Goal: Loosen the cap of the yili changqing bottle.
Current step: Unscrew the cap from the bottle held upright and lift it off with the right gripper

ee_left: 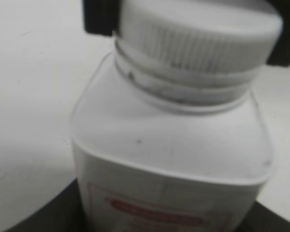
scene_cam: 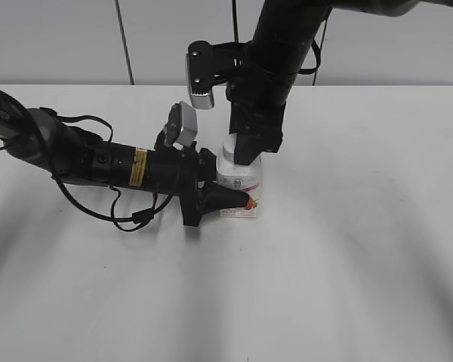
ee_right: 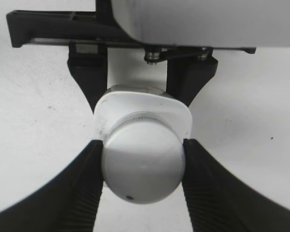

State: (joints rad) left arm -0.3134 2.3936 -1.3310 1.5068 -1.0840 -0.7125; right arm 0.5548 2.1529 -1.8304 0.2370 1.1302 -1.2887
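Observation:
The yili changqing bottle (scene_cam: 247,202), white with a pink-red strawberry label, stands upright on the table. My left gripper (scene_cam: 228,197) reaches in from the left and is part open around the bottle's body (ee_left: 174,159), its dark fingers (ee_left: 43,217) at both lower corners of the left wrist view. The right gripper (scene_cam: 244,153) comes straight down and is shut on the ribbed white cap (ee_right: 142,162), with one black finger (ee_right: 84,186) pressed on each side. The cap (ee_left: 198,36) also shows in the left wrist view, clamped between the right gripper's pads. In the exterior view the cap is mostly hidden.
The white table (scene_cam: 362,264) spreads wide to the right and front of the bottle. The left arm (scene_cam: 98,158) lies low across the table's left side with a loose cable (scene_cam: 128,219) under it. A grey wall stands behind.

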